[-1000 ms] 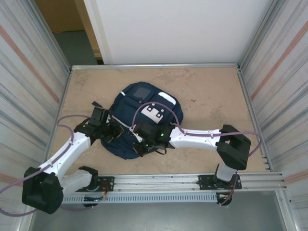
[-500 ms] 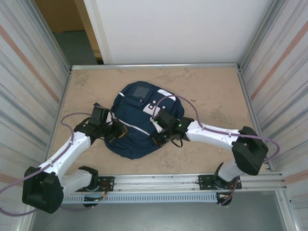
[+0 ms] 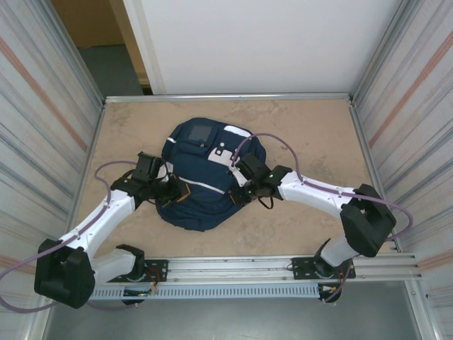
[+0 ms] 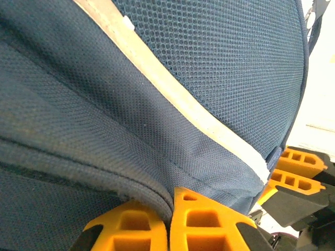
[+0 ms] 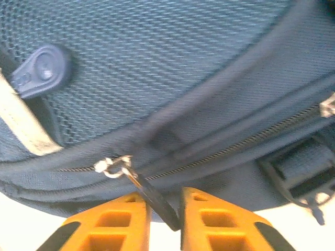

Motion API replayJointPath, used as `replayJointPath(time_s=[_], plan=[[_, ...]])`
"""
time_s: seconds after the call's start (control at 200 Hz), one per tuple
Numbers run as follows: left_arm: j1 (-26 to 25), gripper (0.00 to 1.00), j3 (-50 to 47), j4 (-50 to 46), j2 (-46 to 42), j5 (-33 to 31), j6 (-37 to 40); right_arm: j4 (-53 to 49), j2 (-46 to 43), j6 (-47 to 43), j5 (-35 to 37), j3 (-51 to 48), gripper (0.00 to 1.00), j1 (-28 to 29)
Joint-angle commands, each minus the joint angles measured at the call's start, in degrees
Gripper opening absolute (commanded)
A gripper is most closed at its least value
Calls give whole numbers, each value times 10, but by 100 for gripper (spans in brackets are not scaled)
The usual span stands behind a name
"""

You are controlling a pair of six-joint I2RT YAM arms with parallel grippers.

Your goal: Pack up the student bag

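The student bag (image 3: pixel 202 177), navy blue with pale stripes, lies flat on the tan table. My left gripper (image 3: pixel 178 193) is at its left edge, shut on a fold of the bag's fabric (image 4: pixel 157 196) pinched between the orange fingers (image 4: pixel 207 222). My right gripper (image 3: pixel 236 196) is at the bag's lower right edge. In the right wrist view its jaws (image 5: pixel 165 201) stand slightly apart, with the black zipper pull (image 5: pixel 154 201) lying slantwise in the gap, hanging from a metal ring (image 5: pixel 112 166). The zipper track (image 5: pixel 251 138) runs off to the right.
Corrugated walls close in both sides, and a white panel (image 3: pixel 255 42) stands at the back. An aluminium rail (image 3: pixel 283 265) runs along the near edge. A purple cable (image 3: pixel 272 142) arches over the bag's right side. Bare table (image 3: pixel 318 134) lies right of the bag.
My right gripper has travelled from the bag's near middle to its right edge and its jaws have parted a little. The bag has shifted slightly. The left gripper keeps its pinch.
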Motion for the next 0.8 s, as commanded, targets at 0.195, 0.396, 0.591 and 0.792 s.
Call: replayJointPath(time_s=[0.195,0.396,0.591,0.792], plan=[[-61,31,30,49,-63,14,36,-21,-113,63,88,-34,45,-86],[-108,48,75,22,-114,-82,117,-6,-249,96,206,-60,61,-103],[-109,99,61,-13,-181,-314,235,24,-437,79,367,-137,99,-123],[-99,99,-74,131,-246,-508,399,126,-589,9,397,-286,99,-217]])
